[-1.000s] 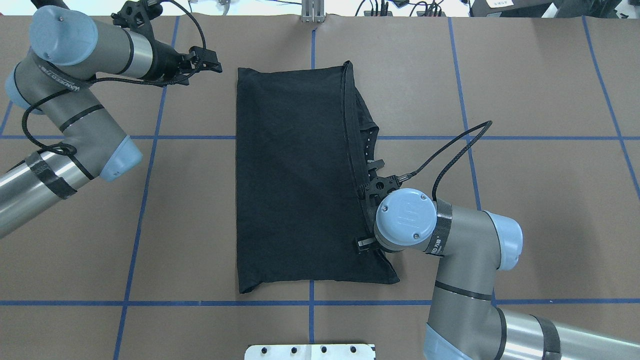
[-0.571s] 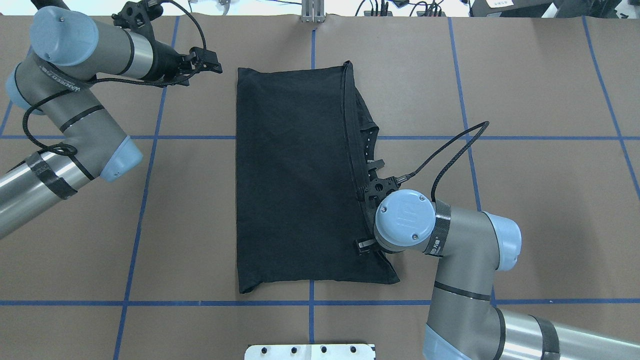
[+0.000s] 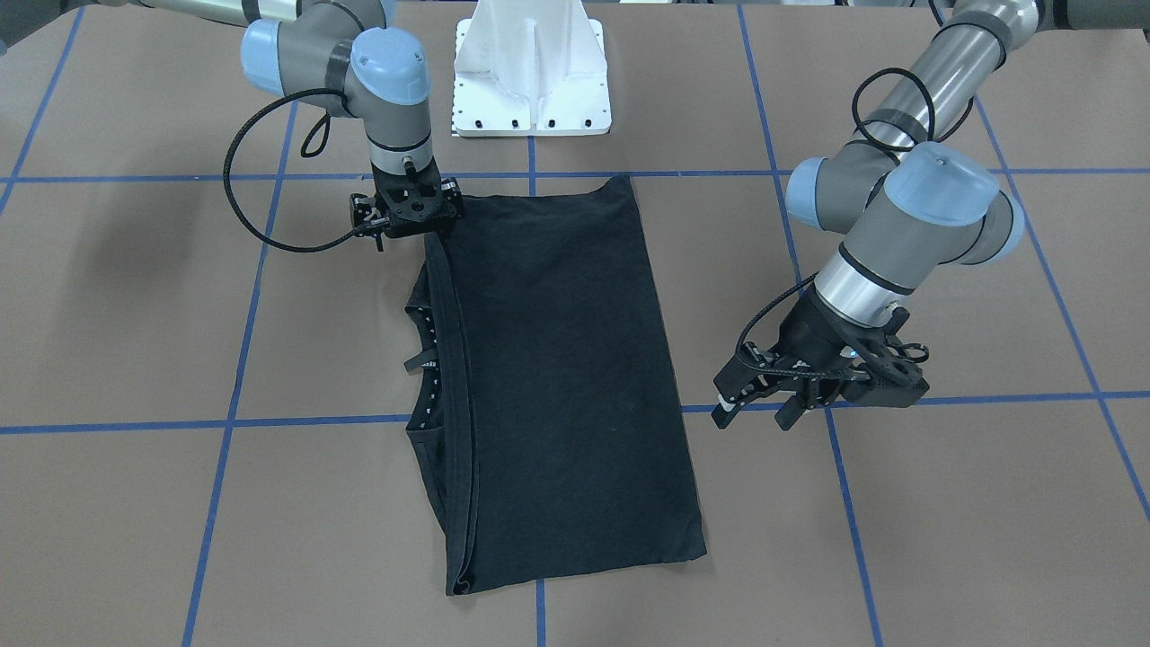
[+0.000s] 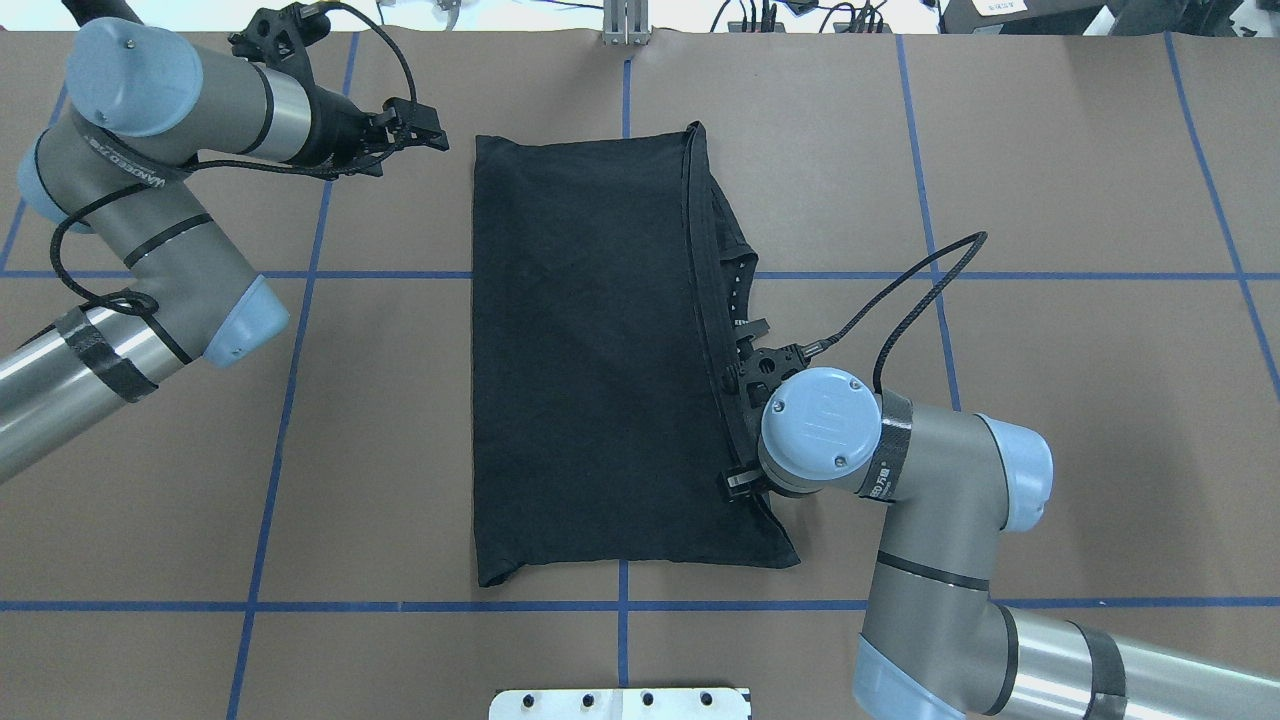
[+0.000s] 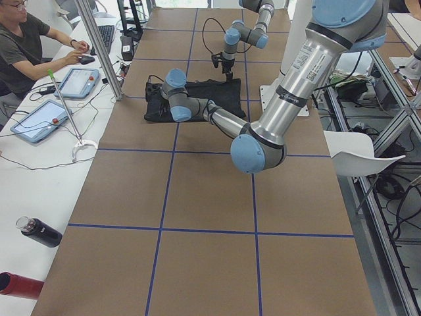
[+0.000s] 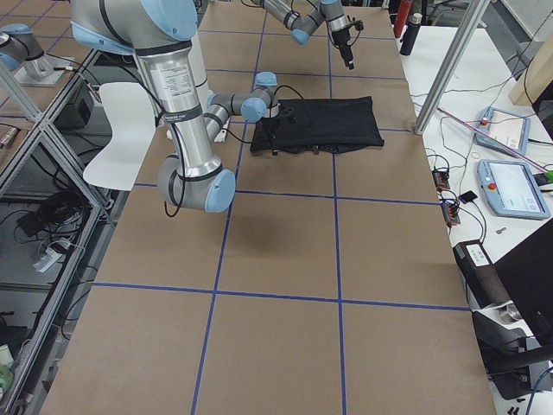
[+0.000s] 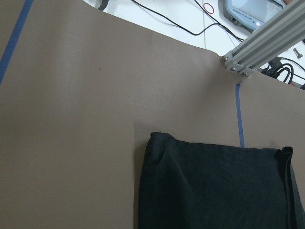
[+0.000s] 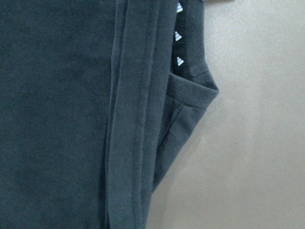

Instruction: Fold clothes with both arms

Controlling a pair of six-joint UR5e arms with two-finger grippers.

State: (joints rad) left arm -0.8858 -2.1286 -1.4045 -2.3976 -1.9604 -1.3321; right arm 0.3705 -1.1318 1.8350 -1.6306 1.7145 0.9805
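Left claw (image 3: 756, 412) spread wide, empty, beside T-shirt (image 3: 557, 359). Right claw (image 3: 413, 223) over shirt's edge; it is open, not gripping. Risk: pinching one layer skews the fold.

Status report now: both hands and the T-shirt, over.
Left hand open, beside T-shirt. Right hand at its edge, open, not gripping. T-shirt folded, flat. Nothing obstructing.

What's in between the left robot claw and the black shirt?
Nothing. In the overhead view only bare brown table lies between the left gripper and the T-shirt, which it does not touch.
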